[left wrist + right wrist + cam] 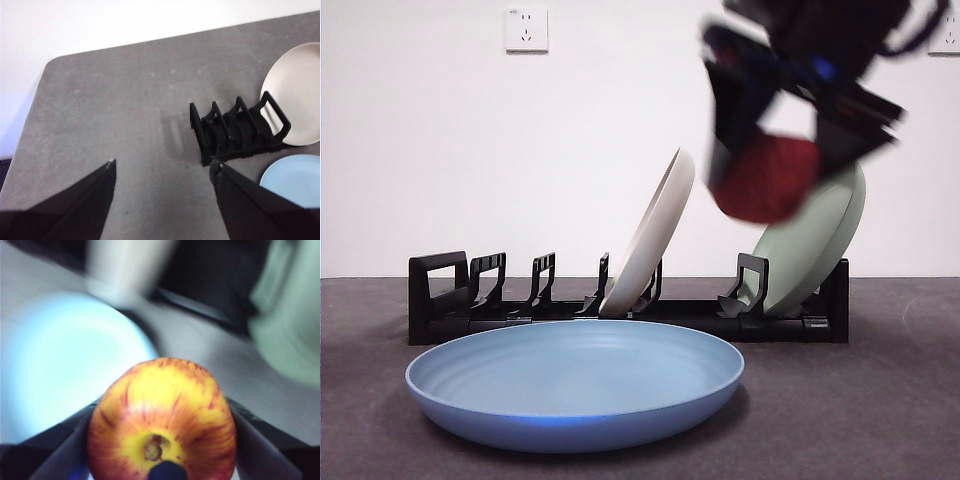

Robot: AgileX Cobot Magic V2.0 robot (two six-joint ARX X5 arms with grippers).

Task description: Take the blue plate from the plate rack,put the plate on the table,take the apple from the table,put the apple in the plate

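The blue plate (575, 382) lies flat on the table (880, 420) in front of the plate rack (460, 300). My right gripper (770, 180) is shut on the apple (767, 178) and holds it high in the air at the upper right, above and to the right of the plate, blurred by motion. In the right wrist view the apple (162, 420) sits between my jaws, with the blue plate (65, 360) below and to one side. My left gripper (162, 175) is open and empty above bare table, away from the rack (235, 130).
A cream-white plate (650, 235) leans in the middle of the rack and a sage-green plate (815, 245) leans at its right end, just behind the held apple. A white wall stands behind the table.
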